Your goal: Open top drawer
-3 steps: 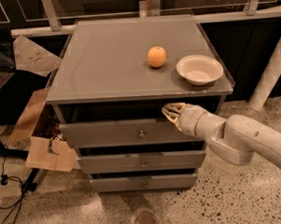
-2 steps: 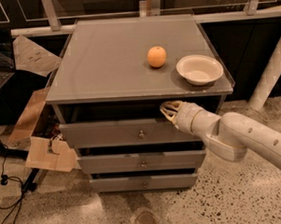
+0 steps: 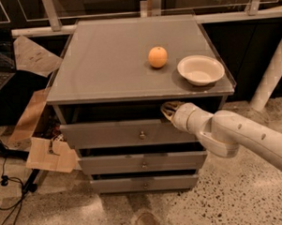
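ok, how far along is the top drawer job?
Done: the approach; the claw sits at the upper edge of the top drawer, right of its knob. In hand: getting purchase there. Left: the whole pull; the front doesn't look drawn out yet.

3 grey drawer fronts are counted in 1 cabinet [image 3: 106, 64]: 1 top drawer [image 3: 104, 134], 1 middle drawer [image 3: 110, 163] and 1 bottom drawer [image 3: 116, 184]. 3 small round knobs [image 3: 142, 134] are seen, 1 on each front. 1 orange [image 3: 158, 57] and 1 white bowl [image 3: 200, 70] are counted on the cabinet. 1 gripper [image 3: 168, 108] is seen, placed just under the cabinet's top at the top drawer's upper edge.
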Controlling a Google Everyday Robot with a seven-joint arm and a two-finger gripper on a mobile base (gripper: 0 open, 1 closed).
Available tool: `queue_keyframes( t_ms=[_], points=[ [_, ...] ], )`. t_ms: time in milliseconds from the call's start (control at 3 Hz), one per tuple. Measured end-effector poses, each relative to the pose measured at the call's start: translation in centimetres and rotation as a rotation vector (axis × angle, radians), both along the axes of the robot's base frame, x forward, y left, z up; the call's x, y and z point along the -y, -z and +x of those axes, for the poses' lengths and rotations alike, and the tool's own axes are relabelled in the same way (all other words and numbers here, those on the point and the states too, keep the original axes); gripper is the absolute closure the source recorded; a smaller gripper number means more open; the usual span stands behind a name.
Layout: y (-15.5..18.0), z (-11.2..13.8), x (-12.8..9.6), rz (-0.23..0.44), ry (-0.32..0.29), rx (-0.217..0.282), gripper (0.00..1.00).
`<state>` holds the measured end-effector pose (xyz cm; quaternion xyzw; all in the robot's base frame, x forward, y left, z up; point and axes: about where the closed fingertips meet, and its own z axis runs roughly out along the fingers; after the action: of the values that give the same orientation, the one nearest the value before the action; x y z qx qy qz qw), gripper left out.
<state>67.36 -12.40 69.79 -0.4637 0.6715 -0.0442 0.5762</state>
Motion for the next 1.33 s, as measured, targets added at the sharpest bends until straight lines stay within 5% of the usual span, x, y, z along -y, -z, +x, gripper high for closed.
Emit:
queue_keyframes(
  t_ms=[667,1333],
  points=[
    [0.2,-0.1,0.3,-0.036,-0.025,-0.012,1.0],
    [-0.9,-1.9,-2.1,-0.14,-0.228,-0.093,1.0]
  ],
)
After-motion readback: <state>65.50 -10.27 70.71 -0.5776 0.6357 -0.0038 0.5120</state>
